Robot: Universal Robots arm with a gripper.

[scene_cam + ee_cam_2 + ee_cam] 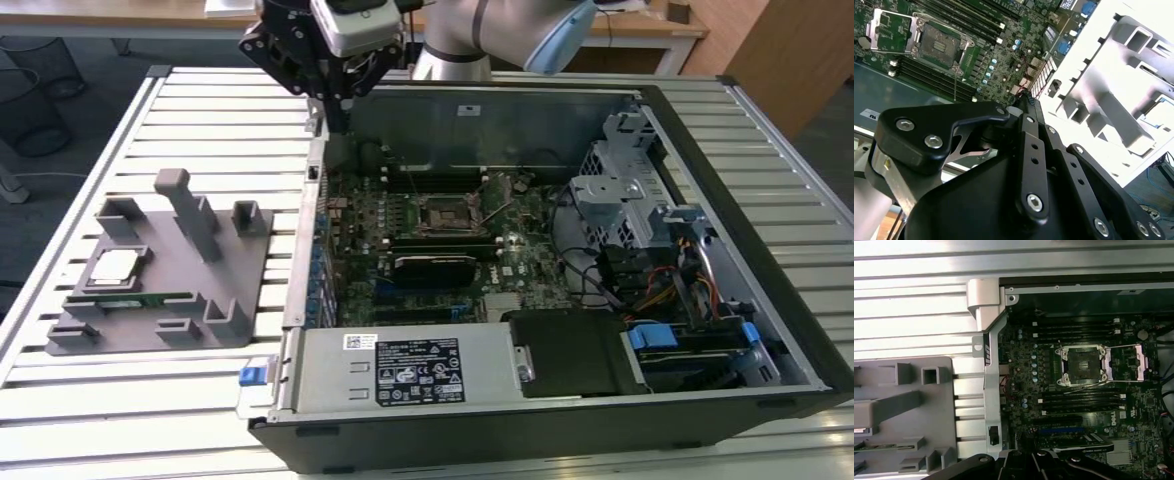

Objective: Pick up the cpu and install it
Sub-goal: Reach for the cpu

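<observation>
While the cpu [114, 267] lies flat on the grey tray [171, 262], at nine o'clock from the open case [561, 440] in the exterior view, the gripper [327, 92] hangs over the case's eleven o'clock corner, well apart from it. The gripper is shut on nothing. The tray's upright blocks [187, 210] crowd the chip, so a skewed approach could clip them. In the second wrist view the socket [939, 44] lies open, and a tilted chip would likely bend contacts. In the first wrist view the case wall [991, 365] stands between tray and socket, a likely snag.
</observation>
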